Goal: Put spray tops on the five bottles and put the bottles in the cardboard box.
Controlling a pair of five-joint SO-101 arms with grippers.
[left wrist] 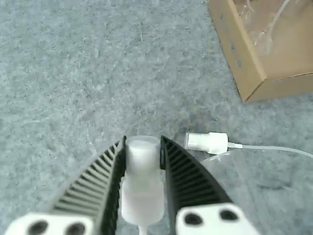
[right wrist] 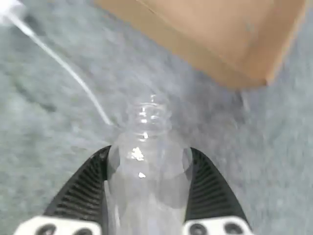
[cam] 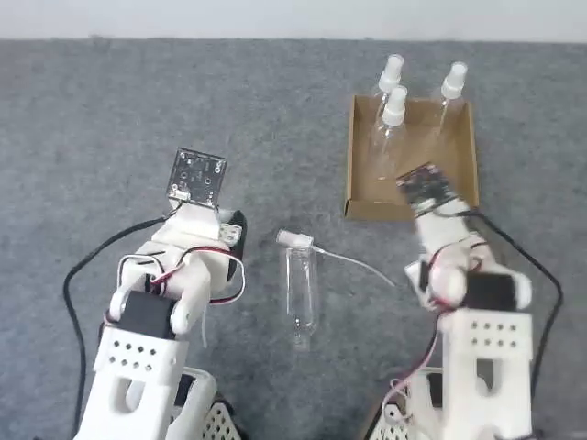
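My left gripper is shut on a white spray top, held over the grey carpet, and sits left of centre in the high view. My right gripper is shut on a clear open-necked bottle, just short of the cardboard box. Another clear bottle lies between the arms. A loose spray top with its long thin tube lies at that bottle's far end, also seen from the left wrist. The cardboard box holds three bottles with spray tops.
Grey carpet covers the table. The box stands at the back right, directly beyond the right arm. Black cables trail from both wrist cameras along the arms' outer sides. Open carpet stretches across the far left.
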